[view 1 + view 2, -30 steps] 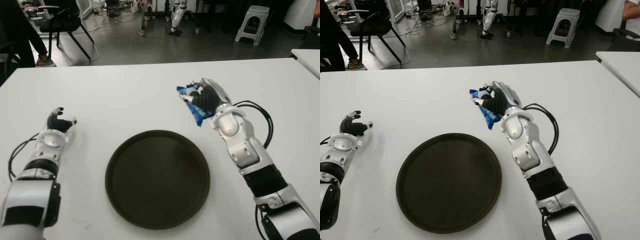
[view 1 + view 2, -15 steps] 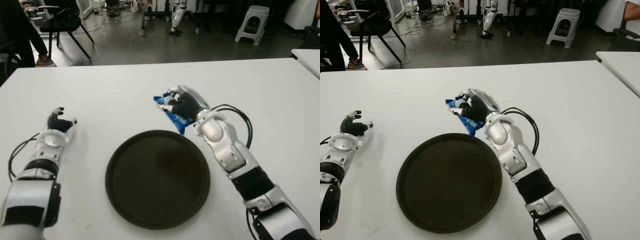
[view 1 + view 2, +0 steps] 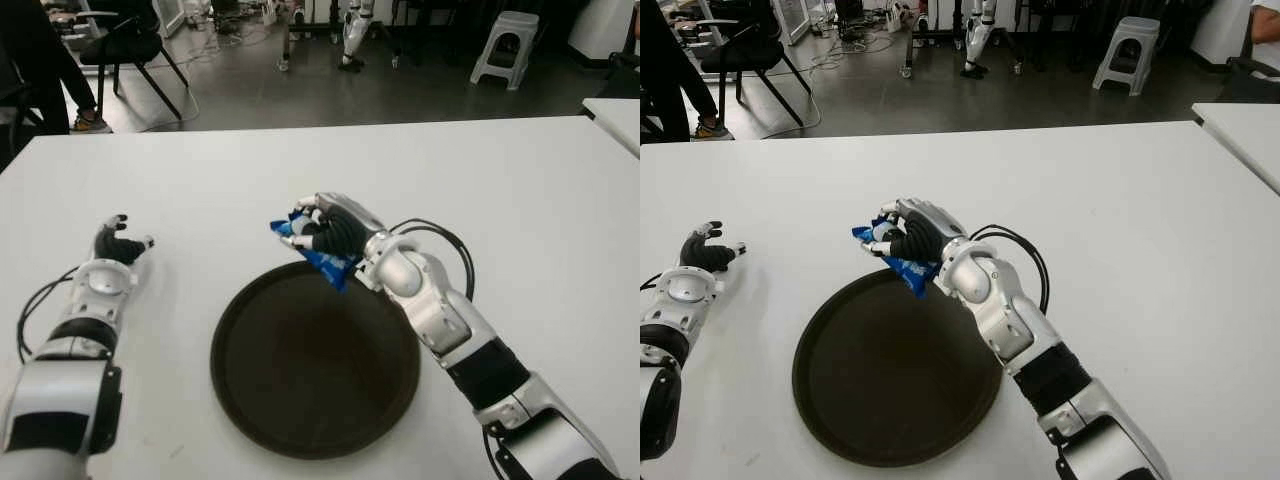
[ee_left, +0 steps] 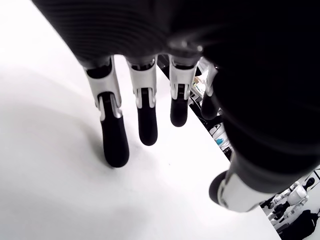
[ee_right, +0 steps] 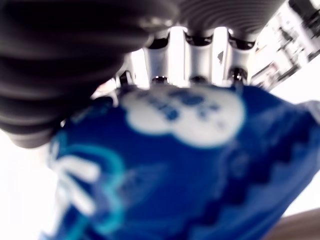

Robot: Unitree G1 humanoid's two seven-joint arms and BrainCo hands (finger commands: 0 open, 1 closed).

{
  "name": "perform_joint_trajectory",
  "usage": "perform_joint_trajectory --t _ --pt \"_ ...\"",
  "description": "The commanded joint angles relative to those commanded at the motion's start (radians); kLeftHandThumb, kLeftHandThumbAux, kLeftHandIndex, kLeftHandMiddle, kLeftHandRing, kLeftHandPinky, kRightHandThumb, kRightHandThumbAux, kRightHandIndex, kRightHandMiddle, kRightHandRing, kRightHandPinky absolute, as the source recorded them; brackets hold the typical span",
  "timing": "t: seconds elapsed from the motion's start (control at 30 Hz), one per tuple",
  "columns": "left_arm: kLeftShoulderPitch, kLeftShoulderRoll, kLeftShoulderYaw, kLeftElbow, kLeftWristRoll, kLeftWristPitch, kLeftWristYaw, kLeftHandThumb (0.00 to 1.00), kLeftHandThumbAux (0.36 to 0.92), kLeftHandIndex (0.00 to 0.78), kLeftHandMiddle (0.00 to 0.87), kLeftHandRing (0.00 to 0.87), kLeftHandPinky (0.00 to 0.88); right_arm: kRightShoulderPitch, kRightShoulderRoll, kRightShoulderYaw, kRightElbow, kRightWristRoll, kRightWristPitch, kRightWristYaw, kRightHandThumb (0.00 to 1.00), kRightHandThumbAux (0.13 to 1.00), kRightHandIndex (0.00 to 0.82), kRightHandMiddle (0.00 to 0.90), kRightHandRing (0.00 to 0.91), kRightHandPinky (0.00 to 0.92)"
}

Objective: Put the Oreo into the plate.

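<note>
- The right hand [image 3: 335, 228] has its fingers [image 5: 75, 45] curled tight round one blue Oreo packet [image 3: 318, 256], held over the far rim of the single dark plate [image 3: 300, 400].
- The left hand [image 3: 118, 243], fingers [image 4: 114, 145] loosely spread and holding nothing, shows near the counter's [image 3: 220, 180] left edge.

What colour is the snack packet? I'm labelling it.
Blue with white markings, clearest in the right wrist view.

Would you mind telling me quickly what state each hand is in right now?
Left hand: open, holding nothing, left of the plate.
Right hand: closed on the Oreo packet, at the plate's far rim.
</note>
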Motion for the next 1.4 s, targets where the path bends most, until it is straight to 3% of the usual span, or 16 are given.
perform_joint_trajectory --t 0.6,1.4 --pt "0.002 0.002 -0.017 0.000 0.025 0.000 0.023 0.231 0.716 0.038 0.130 0.168 0.184 0.022 0.044 0.030 0.019 0.005 0.021 0.017 0.706 0.722 0.437 0.777 0.778 0.772" --pt "0.002 0.000 -0.017 0.000 0.027 -0.002 0.021 0.236 0.726 0.034 0.130 0.173 0.200 0.023 0.044 0.040 0.052 -0.026 0.006 -0.018 0.705 0.721 0.437 0.770 0.773 0.765"
